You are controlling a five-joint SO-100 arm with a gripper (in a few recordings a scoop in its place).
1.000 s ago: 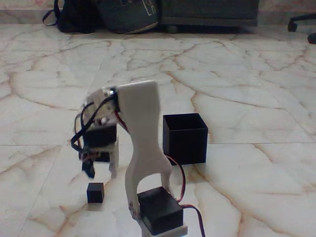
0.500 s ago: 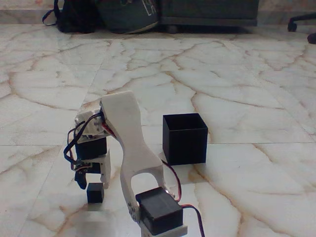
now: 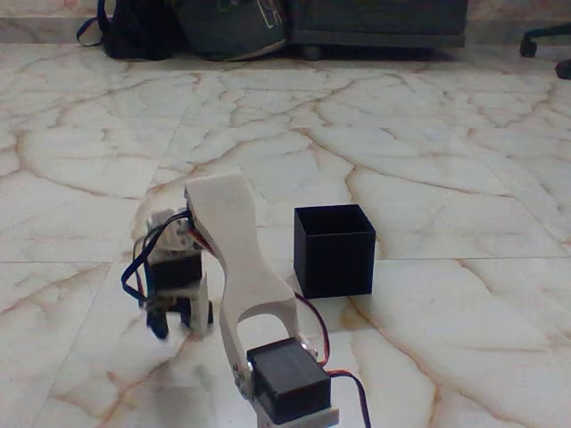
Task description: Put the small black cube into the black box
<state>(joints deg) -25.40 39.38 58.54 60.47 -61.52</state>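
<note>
Arm (image 3: pixel 236 267): the white arm is standing in the foreground of the fixed view, bending forward and down to the left, with red and black wires looping off it.
Gripper (image 3: pixel 181 319): it is hanging low over the marble floor (image 3: pixel 446 178), left of the arm's base, fingers pointing down; a dark shape is sitting between the fingers, blurred.
Claw state: nearly shut, but too smeared to call whether the fingers are pressed together or pinching something.
Small black cube: I cannot make it out as its own shape; the dark patch between the fingers may be it, and I cannot tell.
Black box (image 3: pixel 335 250): it is sitting upright on the floor, open top showing, right of the gripper and well apart from it, just behind the arm's base.
Background: dark bags (image 3: pixel 192 27) are lying along the far edge.
</note>
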